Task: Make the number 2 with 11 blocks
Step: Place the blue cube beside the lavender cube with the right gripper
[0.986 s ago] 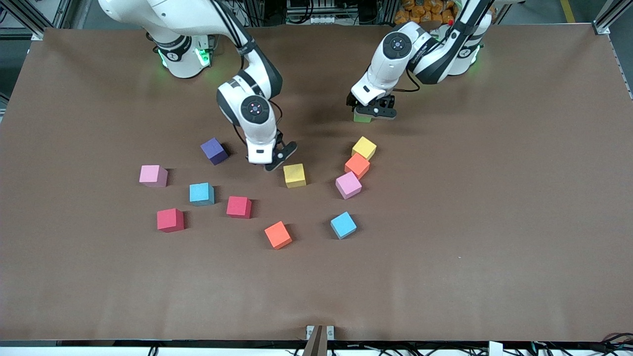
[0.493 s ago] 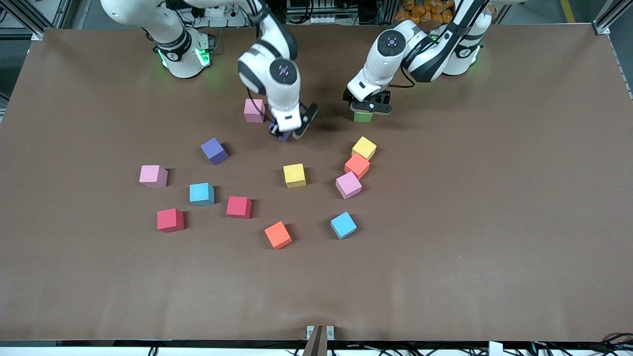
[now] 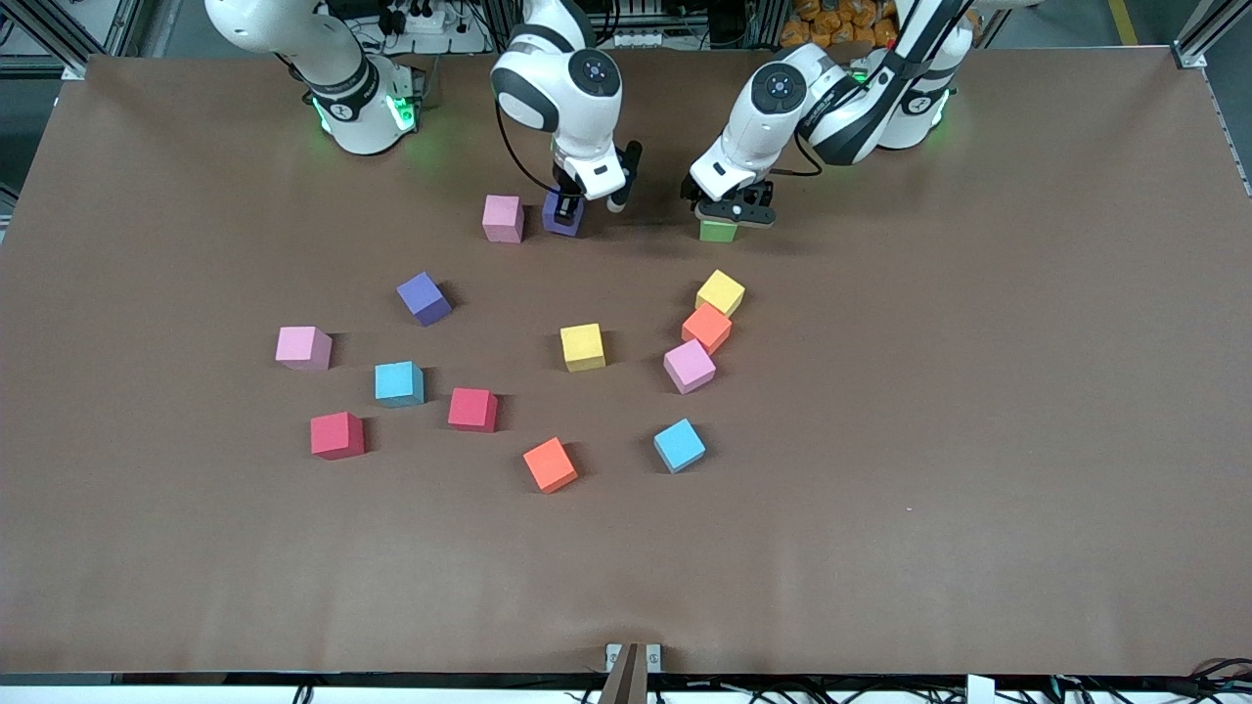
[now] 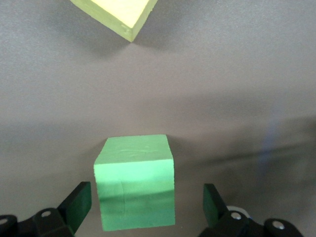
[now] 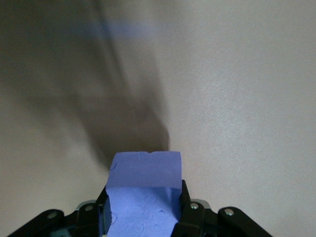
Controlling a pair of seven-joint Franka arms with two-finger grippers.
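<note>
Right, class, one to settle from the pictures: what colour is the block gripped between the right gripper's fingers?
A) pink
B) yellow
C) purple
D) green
C: the right gripper has its fingers pressed against both sides of a purple block, next to a pink block on the table, while the left gripper stands open around a green block.

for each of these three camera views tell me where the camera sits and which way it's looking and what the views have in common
Front view: high across the table, facing both arms; right gripper shut on the purple block beside a pink block.
Left wrist view: on the left wrist, looking down; open fingers flank the green block.
Right wrist view: on the right wrist, looking down; fingers clamp the purple block.
Shared: front and left wrist views both show the green block under the left gripper.
</note>
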